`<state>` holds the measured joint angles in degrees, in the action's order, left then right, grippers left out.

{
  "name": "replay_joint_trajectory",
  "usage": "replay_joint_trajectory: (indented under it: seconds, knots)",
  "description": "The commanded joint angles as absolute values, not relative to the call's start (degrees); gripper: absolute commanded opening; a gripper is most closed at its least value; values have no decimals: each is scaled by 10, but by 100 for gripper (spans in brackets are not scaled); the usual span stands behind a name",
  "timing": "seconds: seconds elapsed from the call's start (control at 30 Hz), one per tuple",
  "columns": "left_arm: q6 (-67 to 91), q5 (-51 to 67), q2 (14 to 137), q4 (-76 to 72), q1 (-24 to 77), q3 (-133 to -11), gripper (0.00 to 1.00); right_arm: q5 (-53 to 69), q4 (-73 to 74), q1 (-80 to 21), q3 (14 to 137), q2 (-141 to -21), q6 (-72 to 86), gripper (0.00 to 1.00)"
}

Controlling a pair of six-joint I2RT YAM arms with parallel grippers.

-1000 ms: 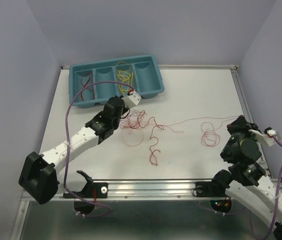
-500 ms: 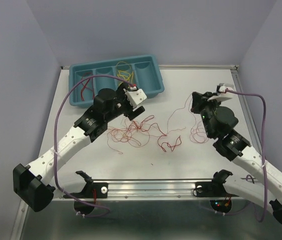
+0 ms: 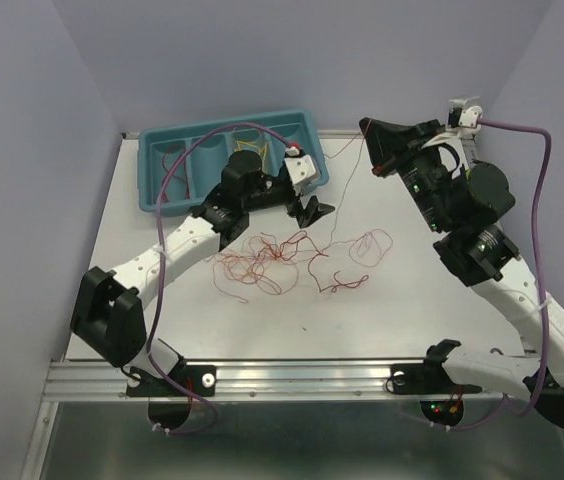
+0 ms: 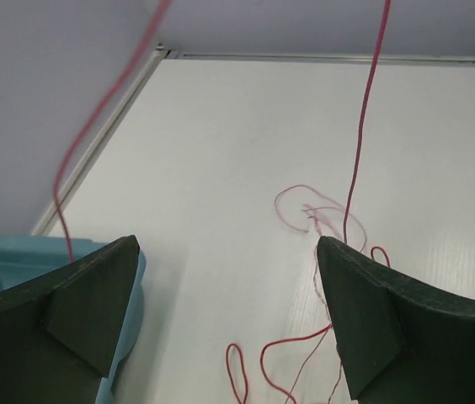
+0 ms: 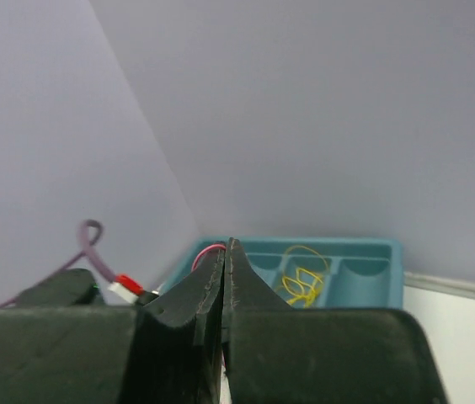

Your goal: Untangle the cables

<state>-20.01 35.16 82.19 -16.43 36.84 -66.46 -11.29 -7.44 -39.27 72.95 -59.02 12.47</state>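
Note:
The cables are hair-thin red wires lying in a curly tangle [image 3: 262,258] on the white table, with a loop [image 3: 367,245] to its right. My right gripper [image 3: 372,152] is raised at the back, shut on a red cable [image 3: 334,195] that rises from the tangle up to it. In the right wrist view its jaws [image 5: 225,252] are pressed together. My left gripper [image 3: 310,212] hovers open by the tray's right end, above the tangle. Nothing sits between its fingers [image 4: 227,252]. The taut strand [image 4: 357,126] runs upward just beyond its right finger.
A teal tray [image 3: 162,190] with several compartments stands at the back left, holding yellow wires [image 3: 247,155] and red wires [image 3: 172,165]. Its corner [image 4: 2,257] shows by the left finger. Purple arm cords loop over both arms. Lavender walls enclose the table.
My left gripper opened, let go of the cables and moved right along the tray. My right gripper rose toward the back, pulling a red strand up; the tangle drew together.

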Motion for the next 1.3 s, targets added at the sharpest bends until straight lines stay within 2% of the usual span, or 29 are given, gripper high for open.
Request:
replay_joint_trajectory:
  seconds: [0.0, 0.1, 0.43, 0.8, 0.83, 0.9, 0.93, 1.03, 1.07, 1.1, 1.13, 1.17, 1.2, 1.23, 1.27]
  knots:
    - [-116, 480, 841, -262, 359, -706, 99, -37, -97, -391, 807, -624, 130, 1]
    - [-71, 531, 845, -345, 347, -670, 99, -36, -97, -390, 850, -649, 131, 1]
    - [19, 656, 881, -432, 345, -649, 99, -40, -96, -390, 879, -683, 124, 0]
    - [41, 655, 899, -442, 336, -646, 97, -16, -96, -391, 868, -679, 125, 0]
    - [40, 650, 902, -438, 335, -649, 90, -16, -97, -391, 868, -680, 126, 0]
    - [30, 633, 907, -425, 336, -651, 83, -15, -97, -390, 871, -682, 127, 1]
    - [27, 627, 913, -422, 336, -651, 68, -14, -97, -390, 874, -683, 128, 1]
    - [20, 607, 922, -404, 335, -657, 55, -10, -97, -391, 875, -683, 131, 0]
    - [19, 598, 928, -396, 336, -666, 42, -10, -97, -391, 875, -682, 132, 1]
    - [18, 591, 932, -390, 335, -670, 37, -11, -98, -391, 872, -682, 132, 0]
    - [12, 574, 934, -374, 336, -674, 26, -10, -98, -391, 870, -679, 134, 0]
    - [10, 562, 936, -367, 336, -679, 20, -15, -100, -391, 868, -676, 134, 1]
    - [5, 551, 935, -362, 336, -679, 6, -19, -103, -391, 862, -671, 134, 1]
    - [3, 543, 933, -359, 336, -677, 1, -30, -104, -391, 860, -669, 134, 0]
    - [3, 536, 931, -357, 337, -675, 0, -36, -105, -391, 856, -666, 134, 0]
